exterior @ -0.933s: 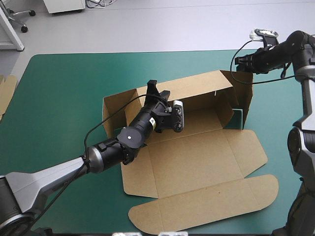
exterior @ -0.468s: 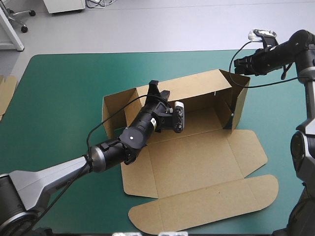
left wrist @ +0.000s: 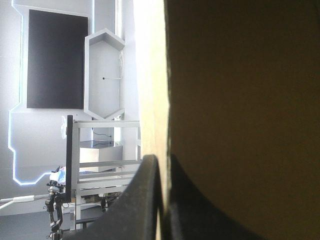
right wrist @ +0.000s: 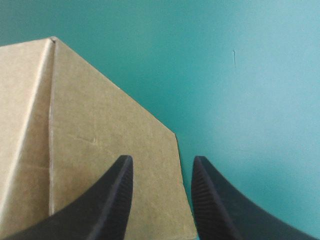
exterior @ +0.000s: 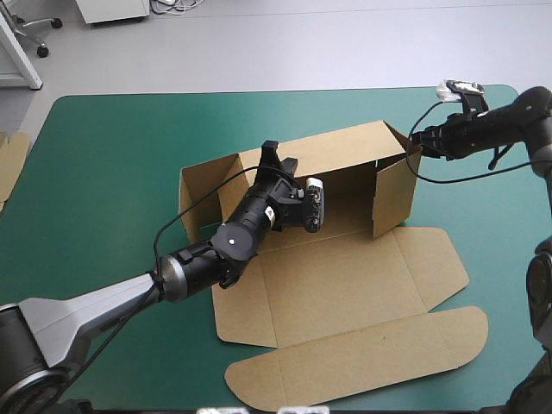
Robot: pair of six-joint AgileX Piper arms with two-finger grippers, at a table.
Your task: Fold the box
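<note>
step: raising the walls | box (exterior: 345, 285) mid desk (exterior: 112, 172), lid flat | left gripper (left wrist: 160, 160) fingers pinch the back wall (exterior: 345, 147) | right gripper (right wrist: 161, 160) fingers apart, holding nothing, at the end flap (exterior: 395, 194) | next, I think: push the flap in straight

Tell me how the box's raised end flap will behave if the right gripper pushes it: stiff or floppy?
Probably stiff: the end flap stands flat, without sag. It should hinge along its crease rather than bend. The box, a thin sheet, is likely light and may slide, so the left gripper pinching the back wall probably helps.
</note>
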